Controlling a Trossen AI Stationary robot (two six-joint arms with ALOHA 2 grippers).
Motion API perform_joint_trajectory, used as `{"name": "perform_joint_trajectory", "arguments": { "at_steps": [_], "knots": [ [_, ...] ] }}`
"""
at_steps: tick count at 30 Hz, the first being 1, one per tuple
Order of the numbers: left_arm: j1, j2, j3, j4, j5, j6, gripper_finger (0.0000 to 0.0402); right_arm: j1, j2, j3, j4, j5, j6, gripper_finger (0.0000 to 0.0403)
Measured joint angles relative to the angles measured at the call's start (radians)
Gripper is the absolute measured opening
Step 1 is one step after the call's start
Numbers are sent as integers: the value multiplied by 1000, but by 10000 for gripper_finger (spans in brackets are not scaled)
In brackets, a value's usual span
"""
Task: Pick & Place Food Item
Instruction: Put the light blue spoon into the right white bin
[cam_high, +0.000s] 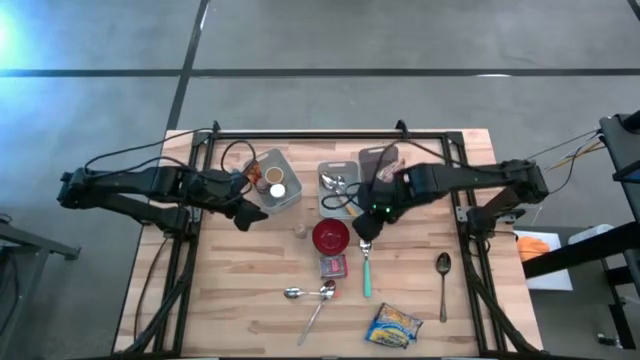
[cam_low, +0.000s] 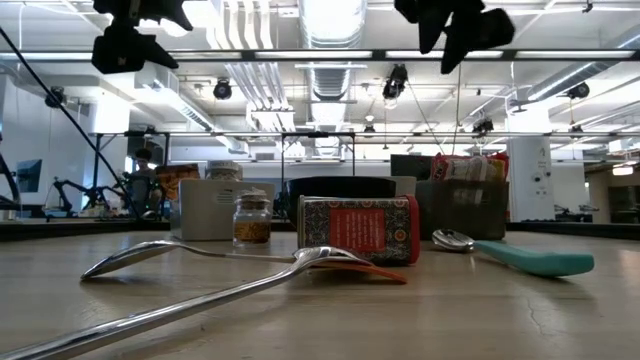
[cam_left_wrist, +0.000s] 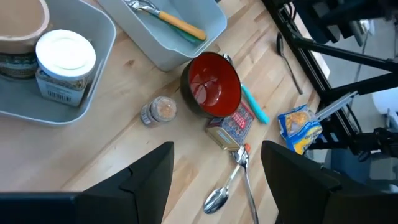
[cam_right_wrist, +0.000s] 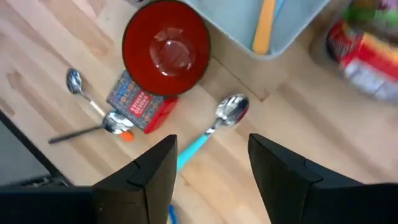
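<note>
You're at the approach step: nothing is picked up yet. Your right gripper (cam_right_wrist: 205, 168) hangs with its fingers apart and empty above the teal-handled spoon (cam_right_wrist: 214, 127), and the red bowl (cam_right_wrist: 165, 48) sits empty just past its fingertips. Your left gripper (cam_left_wrist: 214, 171) also waits spread and empty beside its grey bin (cam_left_wrist: 59, 99).

The likeliest food item, the yellow snack packet (cam_high: 393, 326), lies well behind the right gripper toward the table's front edge. I judge the next move calls for drawing that arm back over it and descending.

The left grey bin holds a white-lidded jar (cam_left_wrist: 64, 62); the middle bin (cam_left_wrist: 186, 43) holds cutlery with a yellow handle.
</note>
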Motion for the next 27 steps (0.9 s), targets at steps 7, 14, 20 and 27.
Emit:
{"name": "perform_joint_trajectory", "arguments": {
  "at_steps": [7, 14, 20, 27],
  "knots": [
    [0, -14, 0, 0, 0, 42, 246, 118, 13, -106, 52, 40, 314, 194],
    [0, -14, 0, -8, 0, 57, 246, 211, 70, -213, 174, 72, 550, 194],
    [0, -14, 0, -7, 0, 87, 246, 236, 172, -248, 282, 72, 627, 194],
    [0, -14, 0, -18, 11, 83, 246, 245, 269, -229, 297, 71, 630, 194]
  ]
}}
